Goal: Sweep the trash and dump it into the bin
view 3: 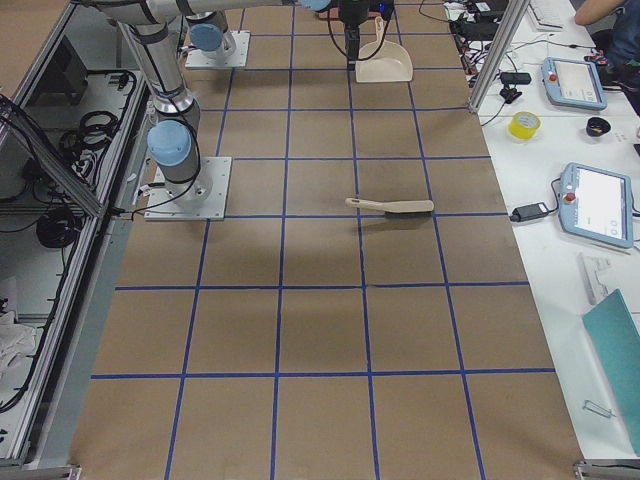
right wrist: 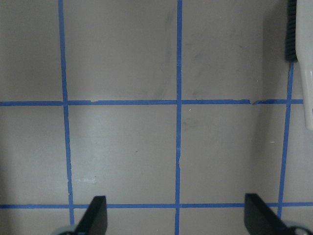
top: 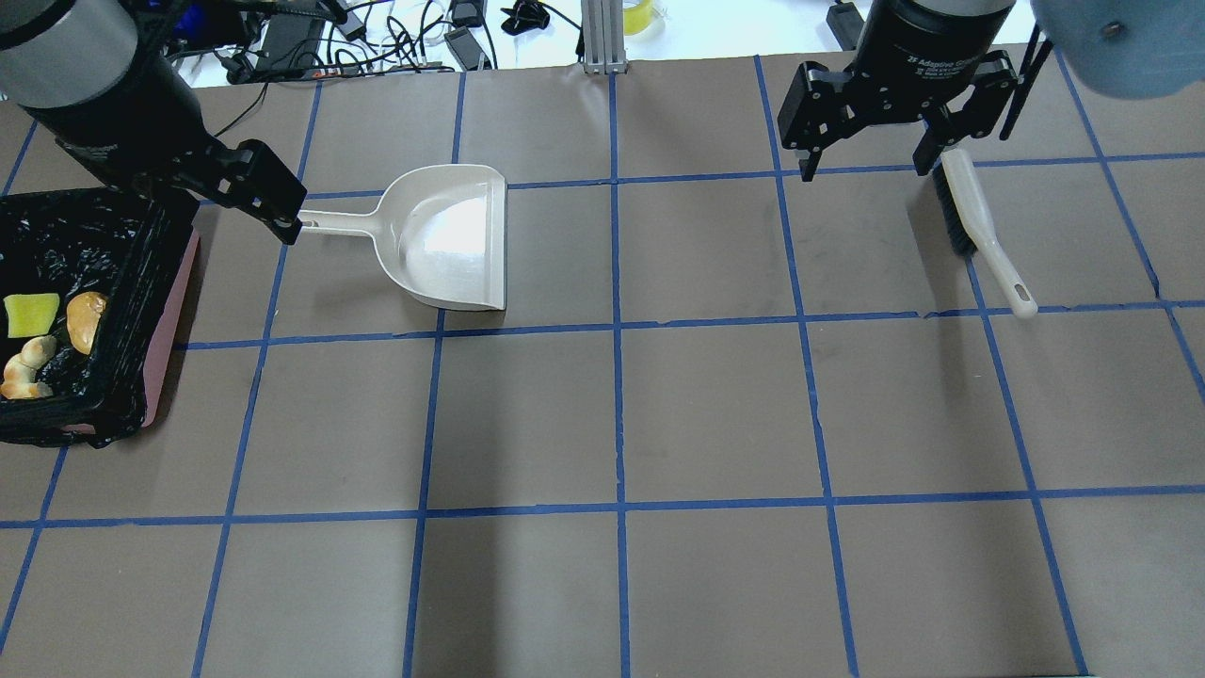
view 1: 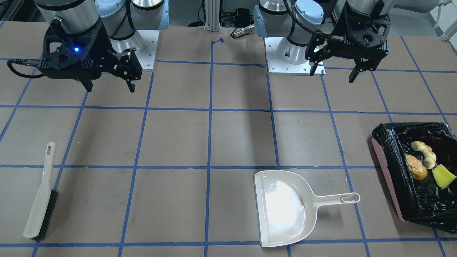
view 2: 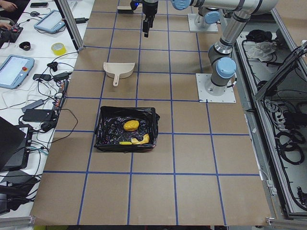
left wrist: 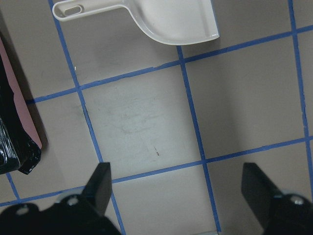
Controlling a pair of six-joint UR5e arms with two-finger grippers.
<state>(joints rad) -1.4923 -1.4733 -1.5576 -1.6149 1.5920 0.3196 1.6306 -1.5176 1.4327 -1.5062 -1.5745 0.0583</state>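
Observation:
The pink bin (view 1: 391,178), lined with a black bag, holds all three trash items: the orange-yellow lump (view 1: 416,167), the cream crescent (view 1: 425,153) and the yellow sponge block (view 1: 443,176). They also show in the overhead view, with the lump (top: 85,318) beside the sponge (top: 30,314). My left gripper (view 1: 335,75) is open and empty, raised above the table near its base. The wrist view shows its fingers (left wrist: 100,182) spread over bare table. My right gripper (view 1: 110,87) is open and empty, also raised.
A beige dustpan (view 1: 282,210) lies empty on the table, its handle pointing toward the bin. A beige brush (view 1: 41,200) with black bristles lies on the right arm's side, also seen overhead (top: 979,226). Blue tape lines grid the brown table (top: 612,414).

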